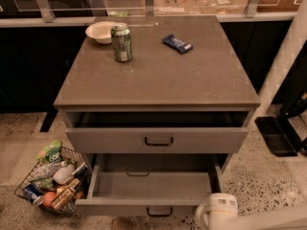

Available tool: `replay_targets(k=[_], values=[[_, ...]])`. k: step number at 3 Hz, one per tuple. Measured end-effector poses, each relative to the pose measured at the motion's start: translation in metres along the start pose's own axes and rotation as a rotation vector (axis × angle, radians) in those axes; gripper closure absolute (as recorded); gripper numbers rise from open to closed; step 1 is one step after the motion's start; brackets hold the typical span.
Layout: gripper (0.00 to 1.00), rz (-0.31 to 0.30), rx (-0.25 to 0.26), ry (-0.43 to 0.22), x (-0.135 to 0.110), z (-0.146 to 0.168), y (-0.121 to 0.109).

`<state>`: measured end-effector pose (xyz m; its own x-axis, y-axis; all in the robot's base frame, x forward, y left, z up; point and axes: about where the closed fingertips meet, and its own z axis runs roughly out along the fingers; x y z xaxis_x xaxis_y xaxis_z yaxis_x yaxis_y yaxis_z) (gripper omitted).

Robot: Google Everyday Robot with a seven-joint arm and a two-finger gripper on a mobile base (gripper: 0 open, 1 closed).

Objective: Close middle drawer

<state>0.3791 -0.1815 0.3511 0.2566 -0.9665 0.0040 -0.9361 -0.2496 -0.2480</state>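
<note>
The middle drawer [153, 185] is the lower one, pulled far out, with a bare grey floor and a low front panel [115, 208] carrying a small black loop handle [159, 212]. Above it the top drawer [158, 140], with a taller front panel, stands slightly open. A white arm segment [218, 211] sits at the bottom right, just beside the middle drawer's front right corner. My gripper itself is below the picture's edge and out of view.
On the cabinet top [158, 75] stand a white bowl [100, 31], a green can [122, 42] and a dark blue packet [177, 43]. A wire basket of snacks and bottles [53, 183] sits on the floor at the left. A white post [283, 66] stands at the right.
</note>
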Motion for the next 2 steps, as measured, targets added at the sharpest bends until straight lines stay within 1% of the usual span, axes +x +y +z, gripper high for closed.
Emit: replay_targets(k=[1, 2], values=[[1.0, 0.0, 0.0, 0.0, -0.001, 0.0, 0.001], [1.0, -0.013, 0.084, -0.029, 0.015, 0.023, -0.047]])
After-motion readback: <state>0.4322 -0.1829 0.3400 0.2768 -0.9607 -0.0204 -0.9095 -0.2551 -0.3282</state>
